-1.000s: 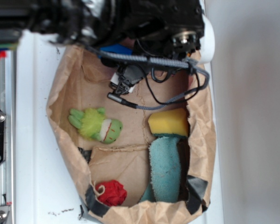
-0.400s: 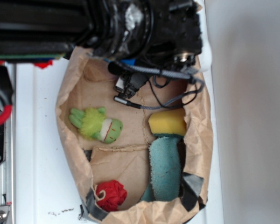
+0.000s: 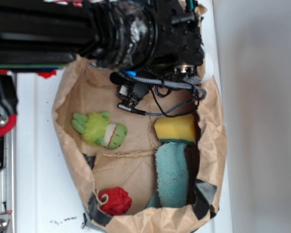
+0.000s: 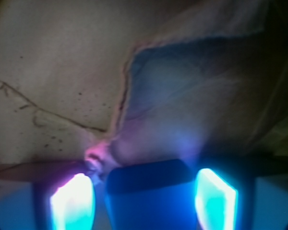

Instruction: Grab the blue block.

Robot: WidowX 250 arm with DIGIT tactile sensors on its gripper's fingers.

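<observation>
Robot arm (image 3: 87, 34): black, spans the top of the exterior view and overhangs the upper end of the bag; braided cable (image 3: 169, 85) loops beneath it.

Paper bag (image 3: 68, 141): brown, open-topped, lying on a white surface (image 3: 39, 160), dark tape at its lower corners. Contents, largest first:
- teal cloth (image 3: 172, 174): fuzzy, lower right, touching the sponge above it.
- yellow sponge (image 3: 174, 127): right side.
- green plush toy (image 3: 99, 129): left of centre.
- red ball (image 3: 115, 201): lower left, tufted.
- blue block (image 4: 151, 196): bright blue, smooth, flat-faced; at the bag's upper end under the arm, only a sliver showing in the exterior view.

Gripper (image 4: 144, 199): wrist view shows the fingers (image 4: 73, 201) apart, glowing pale blue, one on each side of the block, with narrow gaps on both sides; contact cannot be told.
</observation>
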